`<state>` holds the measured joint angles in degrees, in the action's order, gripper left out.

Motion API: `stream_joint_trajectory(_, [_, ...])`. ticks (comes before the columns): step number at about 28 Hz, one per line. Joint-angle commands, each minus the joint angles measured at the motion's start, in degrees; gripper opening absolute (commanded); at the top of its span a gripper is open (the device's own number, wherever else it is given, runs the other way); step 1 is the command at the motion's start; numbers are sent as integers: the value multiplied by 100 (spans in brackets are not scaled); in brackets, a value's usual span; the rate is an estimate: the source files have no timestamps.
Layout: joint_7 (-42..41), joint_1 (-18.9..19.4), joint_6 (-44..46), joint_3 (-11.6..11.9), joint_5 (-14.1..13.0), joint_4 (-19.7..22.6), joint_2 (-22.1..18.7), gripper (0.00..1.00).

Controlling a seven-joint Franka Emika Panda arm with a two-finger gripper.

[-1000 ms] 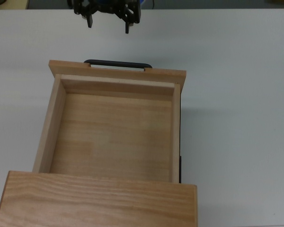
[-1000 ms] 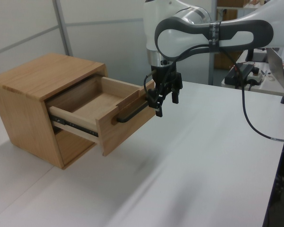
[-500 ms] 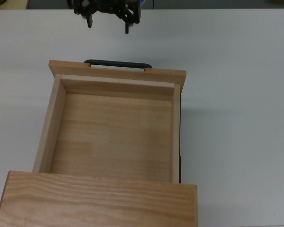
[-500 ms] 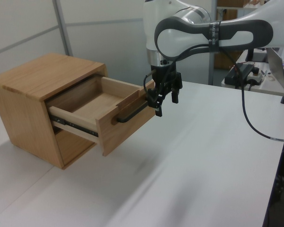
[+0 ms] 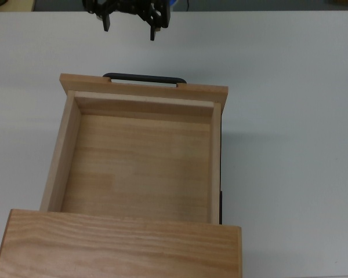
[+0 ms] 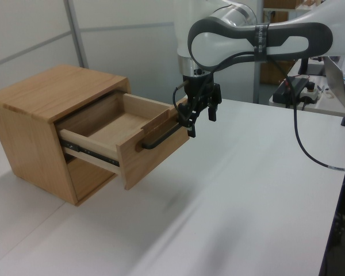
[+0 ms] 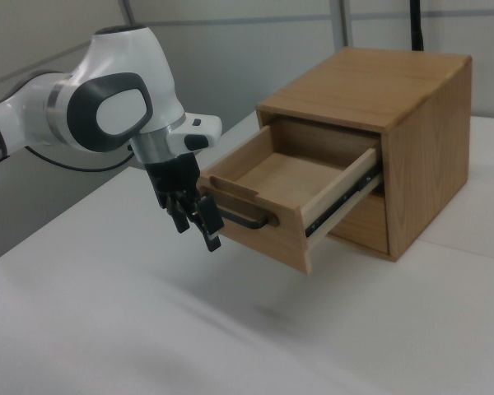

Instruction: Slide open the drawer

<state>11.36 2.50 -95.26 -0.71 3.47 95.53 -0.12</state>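
White tabletop [image 6: 236,201] filled the scene, with pale wall panels behind it in the left view and a cluttered desk [image 6: 310,95] at the left view's far right. On this surface stood a grained, box-shaped wooden cabinet [image 6: 31,123], its flat top panel [image 5: 119,246] running along the top view's near edge.

The light wooden box-shaped drawer [image 5: 139,156] was pulled well out of the cabinet, riding on dark metal side rails [image 7: 342,206]. Its pale plywood interior lay exposed, with nothing visible inside. Across the wide front panel [image 6: 155,150] ran the thin black metal bar handle [image 5: 144,77], which in the top view sat on the drawer's far side.

The white and grey Franka arm [image 6: 259,40] reached in from the left view's right and from the right view's left. Its black two-finger gripper [image 5: 129,28] pointed downward, the fingers [image 7: 211,239] spread apart with nothing between them. In the top view the gripper hung beyond the handle, clearly apart from it, with bare table between. In the right view it sat just to the right view's left of the handle, close but not touching. A black cable [image 6: 305,144] trailed from the arm towards the left view's right edge.
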Motion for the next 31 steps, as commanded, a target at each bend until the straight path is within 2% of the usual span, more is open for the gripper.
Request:
stream_joint_trajectory(1, [94, 31, 86, 10, 84, -131, 91, 100])
stream_joint_trajectory(31, [103, 57, 104, 1, 40, -131, 222, 100])
